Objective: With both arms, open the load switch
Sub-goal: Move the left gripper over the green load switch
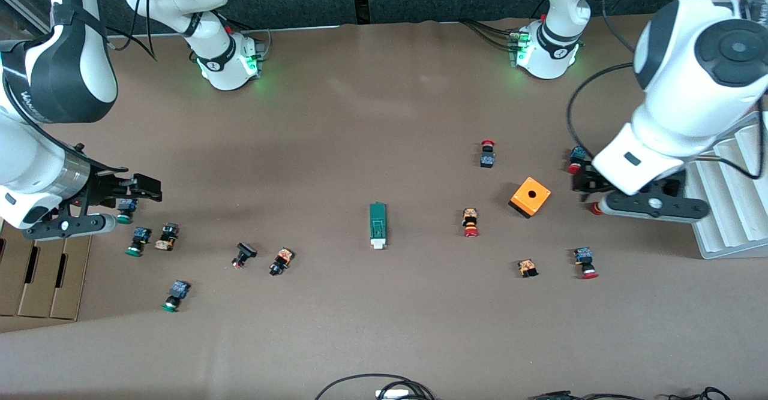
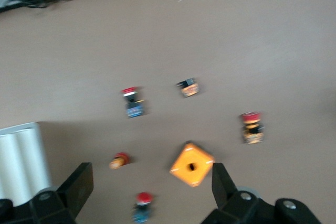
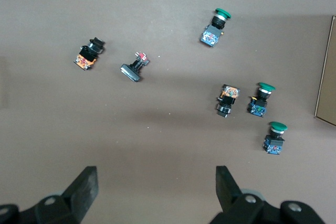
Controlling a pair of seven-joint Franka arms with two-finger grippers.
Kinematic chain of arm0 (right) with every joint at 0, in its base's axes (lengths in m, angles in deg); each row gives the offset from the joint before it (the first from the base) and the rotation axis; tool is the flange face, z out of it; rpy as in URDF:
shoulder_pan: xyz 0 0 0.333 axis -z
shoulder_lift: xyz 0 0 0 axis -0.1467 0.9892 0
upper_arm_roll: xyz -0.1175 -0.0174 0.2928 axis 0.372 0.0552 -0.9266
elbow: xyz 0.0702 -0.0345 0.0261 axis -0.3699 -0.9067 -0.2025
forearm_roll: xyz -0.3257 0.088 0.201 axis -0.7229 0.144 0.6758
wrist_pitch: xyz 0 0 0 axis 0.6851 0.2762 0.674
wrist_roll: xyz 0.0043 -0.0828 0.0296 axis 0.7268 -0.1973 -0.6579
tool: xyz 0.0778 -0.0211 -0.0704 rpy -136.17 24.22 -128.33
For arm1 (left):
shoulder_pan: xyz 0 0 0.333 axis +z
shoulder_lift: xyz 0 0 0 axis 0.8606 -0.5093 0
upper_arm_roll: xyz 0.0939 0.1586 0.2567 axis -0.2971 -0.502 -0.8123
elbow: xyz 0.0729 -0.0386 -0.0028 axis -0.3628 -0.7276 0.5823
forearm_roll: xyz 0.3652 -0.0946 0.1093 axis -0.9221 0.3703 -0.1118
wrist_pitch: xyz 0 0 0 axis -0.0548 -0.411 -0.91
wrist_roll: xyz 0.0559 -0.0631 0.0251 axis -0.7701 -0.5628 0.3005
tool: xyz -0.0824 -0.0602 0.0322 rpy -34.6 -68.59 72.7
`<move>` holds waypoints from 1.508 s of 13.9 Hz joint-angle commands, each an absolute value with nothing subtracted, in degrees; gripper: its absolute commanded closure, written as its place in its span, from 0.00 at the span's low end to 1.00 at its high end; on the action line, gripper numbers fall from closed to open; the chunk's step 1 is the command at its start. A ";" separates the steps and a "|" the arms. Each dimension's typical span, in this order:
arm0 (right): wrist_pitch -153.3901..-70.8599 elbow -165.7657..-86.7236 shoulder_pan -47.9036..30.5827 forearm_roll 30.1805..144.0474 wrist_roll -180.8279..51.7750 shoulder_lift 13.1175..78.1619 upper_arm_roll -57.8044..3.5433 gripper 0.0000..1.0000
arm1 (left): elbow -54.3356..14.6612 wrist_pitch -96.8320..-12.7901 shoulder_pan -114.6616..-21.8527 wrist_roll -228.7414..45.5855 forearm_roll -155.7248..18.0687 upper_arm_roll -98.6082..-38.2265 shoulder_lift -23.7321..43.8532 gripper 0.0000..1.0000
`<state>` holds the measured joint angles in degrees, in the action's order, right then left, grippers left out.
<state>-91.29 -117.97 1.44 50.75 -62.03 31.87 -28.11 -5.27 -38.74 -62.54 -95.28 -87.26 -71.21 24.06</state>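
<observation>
The load switch [image 1: 378, 225], a narrow dark green block with a white end, lies flat mid-table, its white end toward the front camera. It shows in neither wrist view. My left gripper [image 1: 583, 179] [image 2: 149, 182] hangs open over the table at the left arm's end, beside the orange cube [image 1: 530, 196] [image 2: 192, 164], with a red-capped button [image 2: 143, 203] on the table below its fingers. My right gripper [image 1: 144, 189] [image 3: 156, 179] hangs open and empty over the right arm's end, above bare table near several green-capped buttons [image 3: 260, 98].
Red-capped push buttons [image 1: 470, 222] lie scattered around the orange cube. Green-capped and black ones [image 1: 281, 261] lie toward the right arm's end. A white ribbed tray [image 1: 729, 196] stands at the left arm's end, a cardboard box [image 1: 36, 274] at the right arm's. Cables [image 1: 384, 388] lie at the front edge.
</observation>
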 commanded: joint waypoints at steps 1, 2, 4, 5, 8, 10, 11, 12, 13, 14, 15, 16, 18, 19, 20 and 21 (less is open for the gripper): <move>-90.81 -116.70 1.58 51.41 -62.83 32.28 -28.10 0.00 | -7.74 -44.15 -65.26 -100.76 -85.91 -70.40 23.99 0.00; -90.81 -116.70 1.58 51.15 -63.18 32.28 -28.10 0.00 | -8.80 -45.91 -66.58 -102.42 -85.56 -70.40 23.99 0.00; -90.99 -116.70 1.49 50.97 -63.54 32.37 -28.10 0.00 | -11.25 -49.95 -69.91 -108.21 -84.68 -70.40 23.90 0.00; -90.90 -116.70 1.49 51.06 -64.32 32.37 -28.10 0.00 | -12.75 -52.15 -71.84 -112.59 -84.76 -70.40 23.90 0.00; -90.64 -116.78 1.58 51.23 -66.44 32.46 -28.10 0.00 | -18.10 -60.58 -76.77 -122.19 -85.90 -70.48 23.99 0.00; -90.37 -116.78 1.32 51.23 -66.35 32.46 -28.10 0.00 | -21.79 -66.90 -78.97 -126.24 -86.08 -70.48 23.73 0.00; -90.37 -116.78 1.23 51.23 -66.35 32.46 -28.18 0.00 | -23.55 -70.15 -79.77 -126.78 -86.08 -70.48 23.29 0.00; -90.37 -116.78 1.23 51.23 -66.44 32.46 -28.19 0.00 | -24.88 -72.80 -81.17 -127.14 -86.26 -70.57 22.42 0.00; -90.28 -116.78 1.23 51.15 -66.44 32.46 -28.27 0.00 | -25.41 -74.91 -82.31 -127.40 -87.91 -70.83 21.37 0.00; -90.28 -116.78 1.14 50.97 -66.44 32.46 -28.27 0.00 | -25.59 -76.15 -83.71 -129.49 -90.45 -71.18 20.05 0.00; -90.28 -116.78 0.97 50.97 -66.44 32.46 -28.36 0.00 | -25.59 -77.03 -85.29 -132.73 -93.00 -71.71 18.56 0.00; -90.28 -116.78 -0.08 50.71 -66.44 32.37 -28.27 0.00 | -25.59 -77.39 -87.31 -136.68 -96.33 -72.41 17.15 0.00; -90.37 -116.70 -0.35 50.62 -66.44 32.28 -28.19 0.00 | -25.59 -77.39 -91.44 -146.33 -105.20 -74.25 14.51 0.00; -90.37 -116.70 -0.26 50.62 -66.61 32.28 -28.27 0.00 | -25.42 -77.66 -93.20 -151.35 -108.55 -74.96 13.11 0.00; -90.46 -116.70 -0.18 50.79 -67.74 32.28 -28.19 0.00 | -24.98 -78.01 -95.31 -155.49 -111.10 -76.01 11.53 0.00; -90.63 -116.70 -0.18 50.80 -69.76 32.28 -28.19 0.00 | -24.28 -78.62 -97.59 -159.18 -113.04 -77.50 10.03 0.00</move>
